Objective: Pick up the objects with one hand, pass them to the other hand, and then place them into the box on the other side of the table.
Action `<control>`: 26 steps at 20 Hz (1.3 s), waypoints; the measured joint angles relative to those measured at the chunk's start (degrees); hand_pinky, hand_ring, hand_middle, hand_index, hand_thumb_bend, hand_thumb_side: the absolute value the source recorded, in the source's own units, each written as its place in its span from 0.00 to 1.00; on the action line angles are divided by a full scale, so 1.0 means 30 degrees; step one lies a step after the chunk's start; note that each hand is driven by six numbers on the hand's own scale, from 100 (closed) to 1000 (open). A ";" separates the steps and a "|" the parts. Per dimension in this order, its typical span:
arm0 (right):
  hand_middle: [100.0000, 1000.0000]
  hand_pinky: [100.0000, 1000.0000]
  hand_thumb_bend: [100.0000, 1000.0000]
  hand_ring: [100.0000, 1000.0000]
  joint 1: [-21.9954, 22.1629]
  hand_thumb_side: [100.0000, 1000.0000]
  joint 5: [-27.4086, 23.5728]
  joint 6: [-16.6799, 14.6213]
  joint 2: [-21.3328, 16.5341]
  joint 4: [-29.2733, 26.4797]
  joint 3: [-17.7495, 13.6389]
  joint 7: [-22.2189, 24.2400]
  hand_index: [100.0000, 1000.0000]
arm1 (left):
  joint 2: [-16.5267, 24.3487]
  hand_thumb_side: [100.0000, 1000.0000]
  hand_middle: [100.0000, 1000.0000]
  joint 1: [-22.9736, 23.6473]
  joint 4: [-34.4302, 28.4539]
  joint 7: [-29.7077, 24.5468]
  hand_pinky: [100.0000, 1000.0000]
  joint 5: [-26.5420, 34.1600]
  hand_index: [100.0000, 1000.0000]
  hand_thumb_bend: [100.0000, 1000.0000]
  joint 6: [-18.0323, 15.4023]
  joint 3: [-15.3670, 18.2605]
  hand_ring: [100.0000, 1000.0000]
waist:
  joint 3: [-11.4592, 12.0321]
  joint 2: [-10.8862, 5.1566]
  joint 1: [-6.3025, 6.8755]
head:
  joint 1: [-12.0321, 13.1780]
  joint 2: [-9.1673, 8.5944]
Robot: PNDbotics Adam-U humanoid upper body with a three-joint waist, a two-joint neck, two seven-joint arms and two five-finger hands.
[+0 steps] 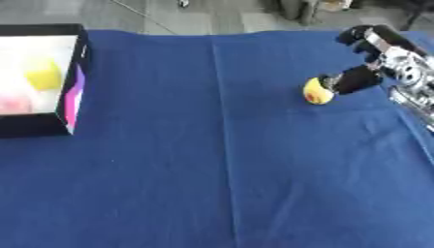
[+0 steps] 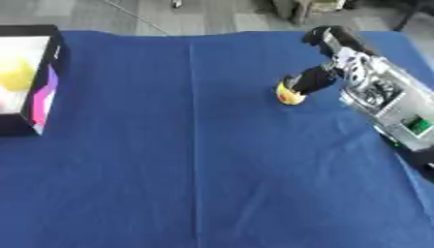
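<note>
A small yellow object with a red patch (image 1: 316,92) sits at the right side of the blue cloth. My right hand (image 1: 354,80) comes in from the right edge, its dark fingers spread open above the object, not touching it. Whether the object still touches the cloth I cannot tell. The black box (image 1: 34,127) with a white inside stands at the far left edge. It holds a yellow thing (image 1: 42,75) and a pink thing (image 1: 15,102). My left hand shows in neither view.
The blue cloth (image 1: 212,169) covers the whole table, with a fold line down its middle. My right forearm (image 2: 390,104), silver and black, lies along the right edge. Grey floor and chair legs show beyond the far edge.
</note>
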 measured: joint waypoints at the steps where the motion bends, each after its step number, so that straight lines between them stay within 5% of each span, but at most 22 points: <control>1: 0.84 0.82 0.14 0.87 0.0021 0.01 -0.0184 0.0003 0.0073 0.0195 0.0000 -0.0272 0.83 | -0.0087 0.57 0.74 0.0028 0.0000 -0.0051 0.80 0.0000 0.81 0.71 -0.0148 -0.0026 0.72 | 0.0061 0.0023 0.0029 | -0.0086 0.0005; 15: 0.86 0.81 0.32 0.87 0.0839 0.04 -0.2332 -0.0077 0.0257 0.2135 -0.0199 -0.2378 0.85 | -0.0416 0.55 0.73 0.0422 0.0000 -0.0251 0.80 -0.0189 0.80 0.71 -0.0815 -0.0192 0.72 | 0.0837 0.0450 0.0219 | -0.0978 -0.0179; 26: 0.85 0.80 0.20 0.87 0.1004 0.02 -0.3623 -0.1000 0.0503 0.3888 -0.0694 -0.3642 0.84 | -0.0438 0.55 0.72 0.0547 0.0000 -0.0189 0.80 -0.0508 0.79 0.71 -0.0828 -0.0257 0.72 | 0.0976 0.0753 0.0240 | -0.1088 -0.0479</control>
